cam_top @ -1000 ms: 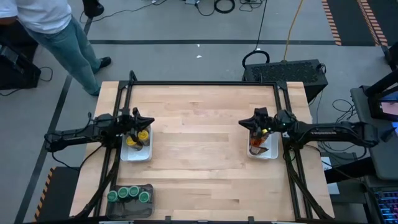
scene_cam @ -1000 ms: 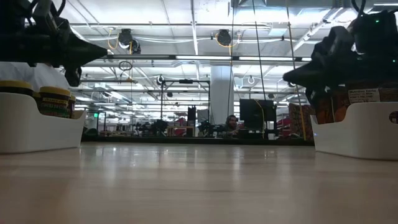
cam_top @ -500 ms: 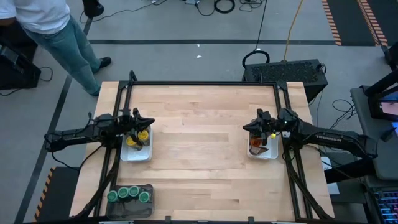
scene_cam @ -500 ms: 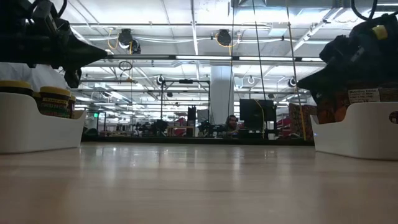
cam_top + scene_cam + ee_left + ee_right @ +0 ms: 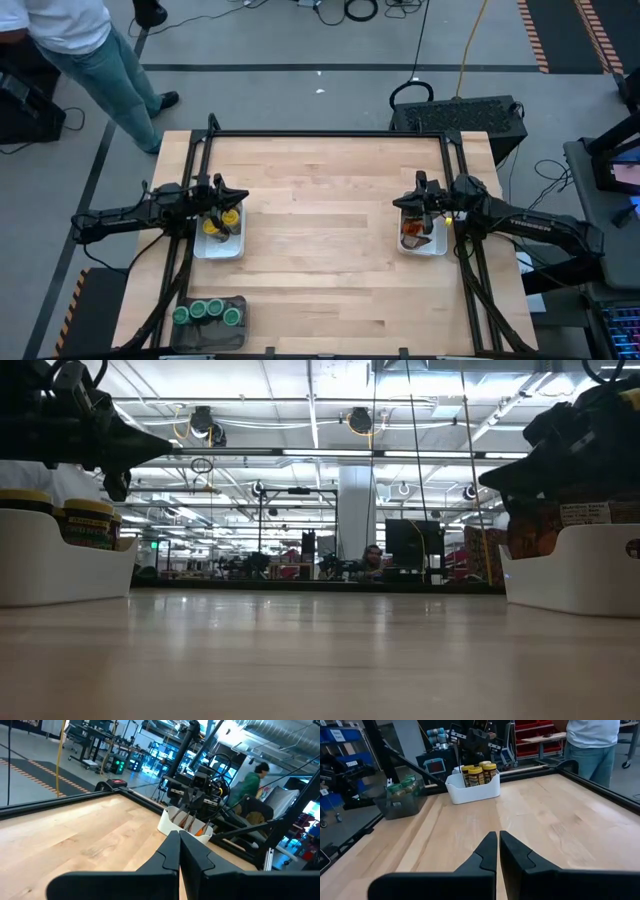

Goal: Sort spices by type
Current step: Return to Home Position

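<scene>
Yellow-lidded jars (image 5: 222,220) stand in the left white tray (image 5: 218,251); the right wrist view shows them too (image 5: 479,774). Brown-orange packets (image 5: 414,236) stand upright in the right white tray (image 5: 424,250), also seen from the left wrist (image 5: 193,823). Green-lidded jars (image 5: 207,313) sit in the dark grey tray (image 5: 240,325) at the near left corner. My left gripper (image 5: 240,196) hovers shut and empty above the jar tray's far end. My right gripper (image 5: 401,203) hovers shut and empty above the packet tray's far left corner.
The wooden tabletop (image 5: 320,230) between the two white trays is bare. A black frame (image 5: 325,134) runs along the table's far and side edges. A person (image 5: 85,40) stands off the far left corner, and another person (image 5: 253,774) is behind the right arm.
My right gripper has drawn back toward the table's right edge above the packet tray, staying shut. The left arm and the spices have kept still.
</scene>
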`<state>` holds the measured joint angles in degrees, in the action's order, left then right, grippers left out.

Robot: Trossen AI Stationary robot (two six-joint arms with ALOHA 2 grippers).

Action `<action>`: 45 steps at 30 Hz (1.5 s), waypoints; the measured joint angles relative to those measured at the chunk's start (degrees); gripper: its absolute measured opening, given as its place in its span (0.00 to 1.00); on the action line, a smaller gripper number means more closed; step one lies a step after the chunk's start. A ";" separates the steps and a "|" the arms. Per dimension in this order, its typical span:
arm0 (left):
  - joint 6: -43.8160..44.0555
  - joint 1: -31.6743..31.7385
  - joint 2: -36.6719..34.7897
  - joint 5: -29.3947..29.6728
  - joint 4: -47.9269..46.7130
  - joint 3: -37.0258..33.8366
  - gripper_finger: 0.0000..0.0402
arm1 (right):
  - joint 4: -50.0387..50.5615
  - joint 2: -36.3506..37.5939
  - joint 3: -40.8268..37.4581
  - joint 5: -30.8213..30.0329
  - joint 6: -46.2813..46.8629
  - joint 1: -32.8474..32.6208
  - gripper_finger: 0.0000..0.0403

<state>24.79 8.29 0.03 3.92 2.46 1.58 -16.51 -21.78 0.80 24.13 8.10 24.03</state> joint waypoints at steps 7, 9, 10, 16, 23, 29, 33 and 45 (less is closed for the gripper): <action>0.00 0.00 0.00 -0.02 0.00 0.00 0.02 | 0.04 0.00 0.02 -0.43 0.03 0.00 0.00; 0.00 0.00 0.00 0.00 0.00 0.00 0.02 | 0.04 0.00 0.02 -0.43 0.66 0.00 0.00; 0.00 0.00 0.00 -0.02 0.00 0.02 0.02 | 0.06 -0.02 0.02 -0.42 0.68 0.00 0.00; 0.00 0.00 0.00 -0.02 0.00 0.02 0.02 | 0.11 -0.02 0.02 -0.41 0.71 0.00 0.00; 0.00 0.00 0.00 -0.02 0.00 0.02 0.02 | 0.13 -0.04 0.04 -0.39 0.79 0.00 0.00; 0.00 0.00 0.00 -0.02 0.00 0.02 0.02 | 0.15 -0.04 0.04 -0.37 0.81 0.00 0.00; 0.00 0.00 0.00 -0.02 0.00 0.02 0.02 | 0.15 -0.04 0.04 -0.37 0.81 0.00 0.00; 0.02 0.00 0.00 -0.02 0.00 0.02 0.02 | 0.15 -0.04 0.04 -0.18 0.82 -0.90 0.00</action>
<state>24.82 8.29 0.03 3.90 2.46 1.61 -16.37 -21.82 0.84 23.96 8.92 23.14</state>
